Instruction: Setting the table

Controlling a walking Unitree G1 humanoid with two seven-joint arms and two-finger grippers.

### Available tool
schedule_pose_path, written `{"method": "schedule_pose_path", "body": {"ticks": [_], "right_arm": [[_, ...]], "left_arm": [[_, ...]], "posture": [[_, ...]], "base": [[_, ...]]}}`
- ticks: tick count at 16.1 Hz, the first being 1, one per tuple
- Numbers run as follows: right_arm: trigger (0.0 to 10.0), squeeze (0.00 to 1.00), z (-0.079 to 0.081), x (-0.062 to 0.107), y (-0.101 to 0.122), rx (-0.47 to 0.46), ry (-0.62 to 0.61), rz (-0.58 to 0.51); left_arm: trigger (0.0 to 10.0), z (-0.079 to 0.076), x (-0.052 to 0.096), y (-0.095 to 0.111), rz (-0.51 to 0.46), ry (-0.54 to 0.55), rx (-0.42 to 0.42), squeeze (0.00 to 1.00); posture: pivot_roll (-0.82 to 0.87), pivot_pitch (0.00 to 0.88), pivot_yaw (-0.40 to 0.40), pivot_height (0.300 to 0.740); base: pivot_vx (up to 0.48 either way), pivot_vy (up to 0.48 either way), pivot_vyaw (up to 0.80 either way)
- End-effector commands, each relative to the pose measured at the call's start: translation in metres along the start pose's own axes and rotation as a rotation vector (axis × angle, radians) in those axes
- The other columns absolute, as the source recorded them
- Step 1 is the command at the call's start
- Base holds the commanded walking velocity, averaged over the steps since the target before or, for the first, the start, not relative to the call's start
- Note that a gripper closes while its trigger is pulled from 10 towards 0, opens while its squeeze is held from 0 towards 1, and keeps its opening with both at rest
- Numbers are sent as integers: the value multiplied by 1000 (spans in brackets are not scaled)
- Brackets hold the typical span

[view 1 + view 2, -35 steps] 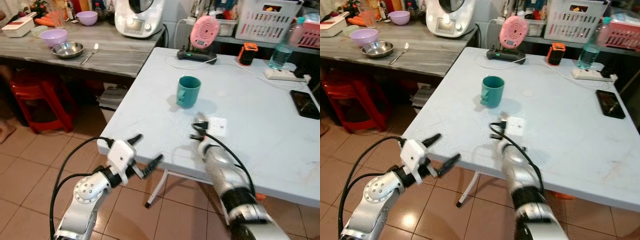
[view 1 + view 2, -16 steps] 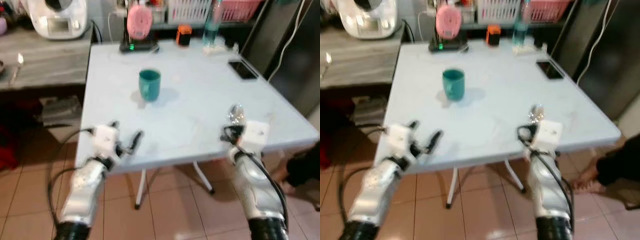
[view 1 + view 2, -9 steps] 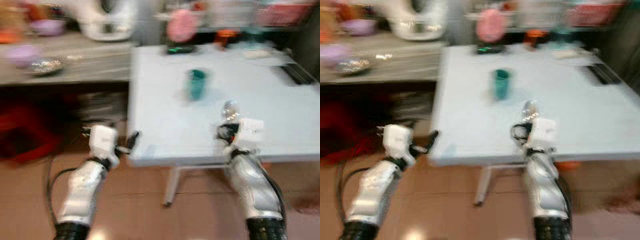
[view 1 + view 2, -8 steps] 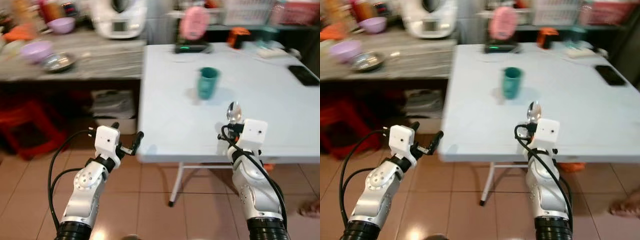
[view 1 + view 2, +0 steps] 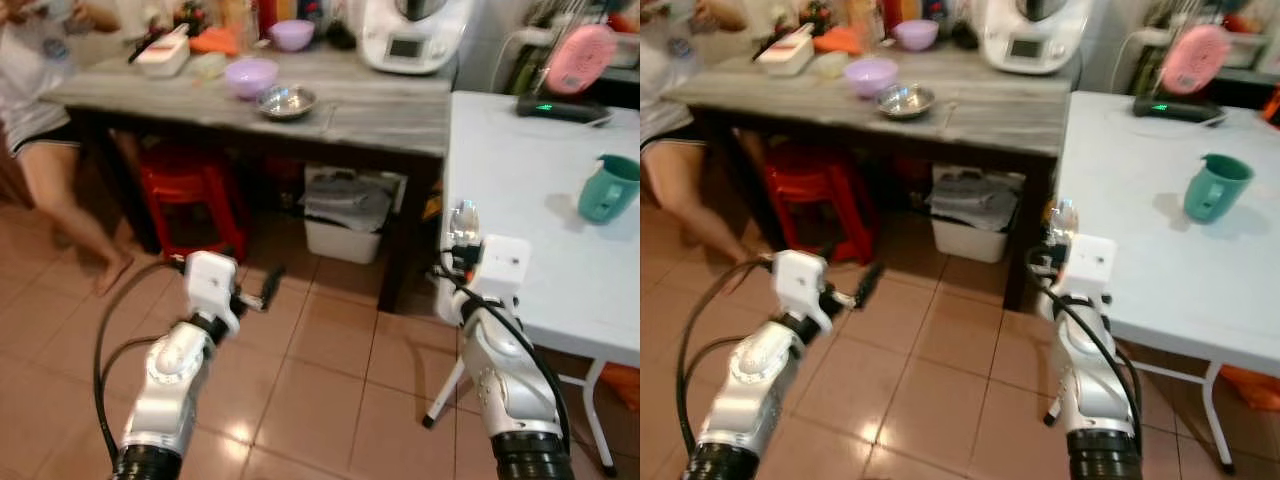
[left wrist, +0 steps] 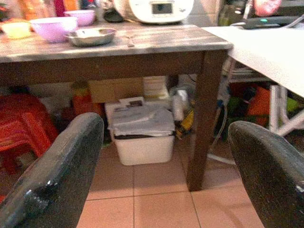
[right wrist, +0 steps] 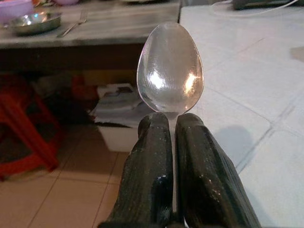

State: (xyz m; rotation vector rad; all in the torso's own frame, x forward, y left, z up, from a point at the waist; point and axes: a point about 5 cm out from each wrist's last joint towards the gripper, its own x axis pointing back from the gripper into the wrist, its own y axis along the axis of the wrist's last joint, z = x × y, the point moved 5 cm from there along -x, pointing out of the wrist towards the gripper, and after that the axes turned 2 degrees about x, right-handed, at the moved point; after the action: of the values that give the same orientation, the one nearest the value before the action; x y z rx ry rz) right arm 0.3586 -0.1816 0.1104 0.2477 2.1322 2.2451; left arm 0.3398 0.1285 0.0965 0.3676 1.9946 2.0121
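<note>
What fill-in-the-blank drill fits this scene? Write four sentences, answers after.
1. The right gripper is shut on a ____.
2. The left gripper fingers are ____.
3. The cup on the white table is ____ in colour.
4. The steel bowl sits on the ____ table.

Answers: spoon, open, teal, wooden

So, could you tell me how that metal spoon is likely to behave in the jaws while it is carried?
The spoon looks like polished metal, so probably stiff but slippery. The right gripper pinches only its thin neck, bowl standing free above, so it may pivot or slide if jolted. It looks light, so weight should not trouble the grip.
</note>
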Motion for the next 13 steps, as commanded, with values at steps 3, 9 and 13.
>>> {"method": "schedule_pose_path", "body": {"ticks": [3,9,13], "right_arm": [[10000,0,6,-1,9,-3,19,-34],[10000,0,4,1,13,15,17,-59],[10000,0,5,3,17,27,26,-80]], "left_arm": [[10000,7,-1,7,-19,14,-24,0],[10000,12,1,8,-27,54,-16,0],[10000,12,1,9,-35,45,-10,0]], "posture": [[-1,30,-22,740],[-8,33,-28,740],[-13,35,-28,740]], "base": [[0,442,0],[0,195,0],[137,0,0]]}}
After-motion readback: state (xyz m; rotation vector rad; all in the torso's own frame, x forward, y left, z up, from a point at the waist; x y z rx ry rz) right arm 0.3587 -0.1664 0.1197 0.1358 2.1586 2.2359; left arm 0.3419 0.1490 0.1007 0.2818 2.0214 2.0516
